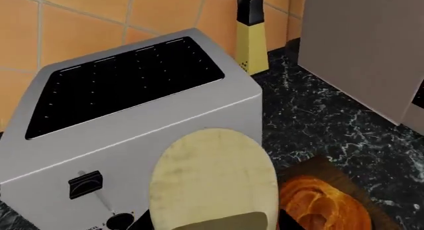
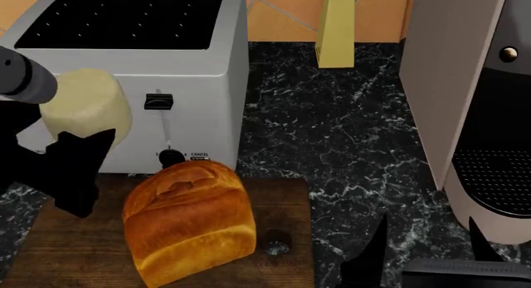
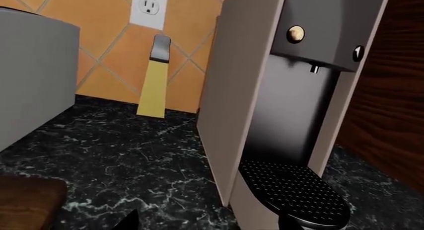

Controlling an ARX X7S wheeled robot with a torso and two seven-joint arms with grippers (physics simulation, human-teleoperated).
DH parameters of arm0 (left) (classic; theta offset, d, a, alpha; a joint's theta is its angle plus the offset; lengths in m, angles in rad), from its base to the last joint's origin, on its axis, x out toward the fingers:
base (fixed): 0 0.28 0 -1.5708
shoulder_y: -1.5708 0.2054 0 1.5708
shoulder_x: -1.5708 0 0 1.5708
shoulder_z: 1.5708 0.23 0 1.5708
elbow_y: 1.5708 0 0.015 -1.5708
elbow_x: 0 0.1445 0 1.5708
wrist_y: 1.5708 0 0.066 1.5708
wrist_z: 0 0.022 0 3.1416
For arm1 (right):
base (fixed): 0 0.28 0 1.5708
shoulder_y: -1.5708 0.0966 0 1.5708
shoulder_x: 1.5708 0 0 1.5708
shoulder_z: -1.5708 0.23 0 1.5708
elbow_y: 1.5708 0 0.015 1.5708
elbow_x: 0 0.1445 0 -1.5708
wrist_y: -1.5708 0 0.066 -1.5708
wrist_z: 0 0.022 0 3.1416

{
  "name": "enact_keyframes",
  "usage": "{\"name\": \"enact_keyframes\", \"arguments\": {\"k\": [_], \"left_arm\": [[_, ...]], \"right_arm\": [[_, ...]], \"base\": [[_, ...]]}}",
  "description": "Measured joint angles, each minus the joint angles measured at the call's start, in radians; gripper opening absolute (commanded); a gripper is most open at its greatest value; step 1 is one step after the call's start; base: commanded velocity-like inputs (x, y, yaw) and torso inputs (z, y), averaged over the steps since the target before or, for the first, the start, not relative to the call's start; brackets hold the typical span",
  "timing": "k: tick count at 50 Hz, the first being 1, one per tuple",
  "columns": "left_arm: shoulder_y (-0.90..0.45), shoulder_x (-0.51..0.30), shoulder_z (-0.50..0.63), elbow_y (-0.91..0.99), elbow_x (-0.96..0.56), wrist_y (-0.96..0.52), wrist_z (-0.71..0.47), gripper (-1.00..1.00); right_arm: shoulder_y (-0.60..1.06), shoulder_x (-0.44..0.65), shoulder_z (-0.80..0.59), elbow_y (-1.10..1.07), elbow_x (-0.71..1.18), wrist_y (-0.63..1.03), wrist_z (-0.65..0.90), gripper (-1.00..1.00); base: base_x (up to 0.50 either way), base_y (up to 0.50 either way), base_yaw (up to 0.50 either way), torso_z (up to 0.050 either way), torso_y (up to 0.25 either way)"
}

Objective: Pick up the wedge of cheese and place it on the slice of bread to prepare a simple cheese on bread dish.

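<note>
The wedge of cheese [image 2: 86, 107] is pinched in the left gripper [image 2: 71, 142], lifted off the counter in front of the toaster [image 2: 133, 64] and above the near-left part of the wooden board [image 2: 74, 250]. The left arm reaches in from the head view's left edge, its two dark fingers holding the cheese between them. The slice of bread [image 2: 189, 222] stands on the board just beside and below the gripper, toward the robot's right; cheese and bread are apart. The toaster's front face sits close behind the held cheese, leaving little room that way, while the space over the bread's domed crust is open. The cheese is pale cream and rounded, with a flat, faintly speckled face that shows in the lower middle of the left wrist view [image 1: 212, 185]. The bread is golden-orange and chunky with a browned, creased top. The counter [image 2: 349, 132] is black marble with pale veins. The right gripper [image 2: 419, 254] shows only as dark finger tips low at the head view's edge, near the coffee machine [image 2: 473, 114], its fingers spread apart and holding nothing. A tall yellow tapered object [image 2: 336, 33] stands against the tiled wall.
</note>
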Motion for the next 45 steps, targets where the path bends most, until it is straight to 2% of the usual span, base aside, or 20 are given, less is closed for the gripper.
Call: {"name": "enact_keyframes", "arguments": {"k": [21,45], "left_arm": [[-0.075,0.114,0.081,-0.064,0.034,-0.052,0.095,-1.00],[-0.102,0.187,0.138,-0.130,0.098,-0.069,0.191,-1.00]], "right_arm": [[0.000,0.013,-0.006,0.003,0.015,-0.002,0.018,1.00],[0.001,0.025,-0.013,0.001,0.028,0.005,0.037,1.00]], "base": [[0.00,0.00,0.00,0.000,0.000],[0.00,0.00,0.00,0.000,0.000]]}}
